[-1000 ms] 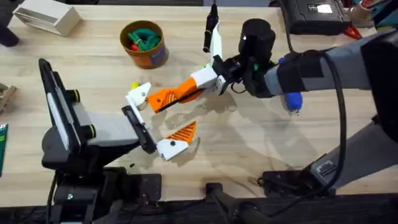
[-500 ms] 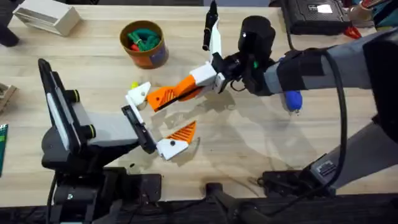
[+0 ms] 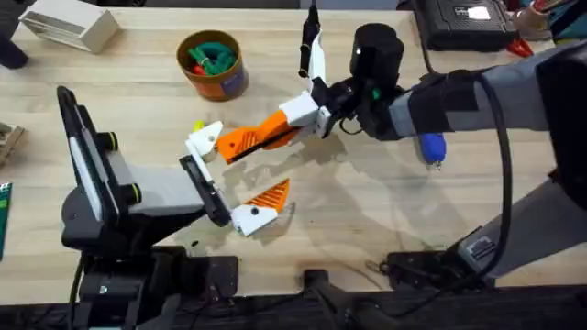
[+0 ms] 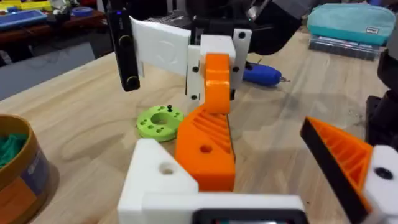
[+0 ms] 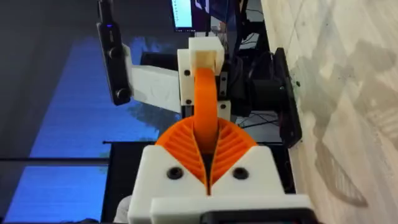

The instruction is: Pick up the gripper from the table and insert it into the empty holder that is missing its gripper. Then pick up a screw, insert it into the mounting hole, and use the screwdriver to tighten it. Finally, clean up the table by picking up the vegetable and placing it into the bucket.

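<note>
My right gripper (image 3: 280,128) reaches in from the right, shut on the orange gripper (image 3: 237,142), which lies nearly level. Its free end meets the white holder (image 3: 204,139), the far finger of my left gripper (image 3: 234,176). That gripper is open, and its near finger (image 3: 257,213) carries its own orange pad. In the left wrist view the orange gripper (image 4: 205,146) sits against the holder (image 4: 158,174). The right wrist view shows ribbed pads (image 5: 180,146) clamped on it. The yellow-green vegetable (image 3: 198,126) lies beside the holder. The blue screwdriver (image 3: 431,147) lies under the right arm. The orange bucket (image 3: 220,84) stands at the back.
A green ring disc (image 4: 160,120) lies on the table behind the holder. The bucket holds green and red toys. A white box (image 3: 69,26) sits at the back left, a black case (image 3: 459,18) at the back right, and a teal pouch (image 4: 348,25) beyond the screwdriver.
</note>
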You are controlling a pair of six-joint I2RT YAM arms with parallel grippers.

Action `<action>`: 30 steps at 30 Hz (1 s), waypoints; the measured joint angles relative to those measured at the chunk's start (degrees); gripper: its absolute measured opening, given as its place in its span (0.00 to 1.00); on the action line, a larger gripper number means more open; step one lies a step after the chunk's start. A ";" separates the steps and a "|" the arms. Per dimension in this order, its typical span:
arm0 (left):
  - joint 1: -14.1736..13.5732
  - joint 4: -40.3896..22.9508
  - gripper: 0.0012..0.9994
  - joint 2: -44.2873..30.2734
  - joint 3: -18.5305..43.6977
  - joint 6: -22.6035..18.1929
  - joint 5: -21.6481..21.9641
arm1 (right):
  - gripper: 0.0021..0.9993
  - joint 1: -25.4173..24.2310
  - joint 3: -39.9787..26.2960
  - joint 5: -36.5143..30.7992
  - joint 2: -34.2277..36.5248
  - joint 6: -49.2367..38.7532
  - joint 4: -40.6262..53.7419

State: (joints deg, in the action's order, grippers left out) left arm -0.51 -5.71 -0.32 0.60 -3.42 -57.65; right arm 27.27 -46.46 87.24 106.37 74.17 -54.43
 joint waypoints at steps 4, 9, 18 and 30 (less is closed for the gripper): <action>0.00 0.01 0.99 0.00 0.00 0.00 0.00 | 0.01 0.49 0.00 -0.27 0.00 0.00 0.00; 0.00 0.01 0.99 0.00 0.00 0.00 0.00 | 0.01 1.25 -0.17 -1.08 0.00 -0.04 0.04; 0.00 0.01 0.99 0.00 0.00 -0.02 0.00 | 0.01 1.99 -1.77 -2.44 0.90 -0.07 0.20; 0.00 0.01 0.99 0.01 0.00 0.42 0.10 | 0.01 3.08 -7.12 -1.76 5.16 -0.23 0.68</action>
State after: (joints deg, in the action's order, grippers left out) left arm -0.51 -5.69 -0.30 0.60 -3.01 -57.55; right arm 30.35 -53.58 85.48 111.53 73.94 -53.75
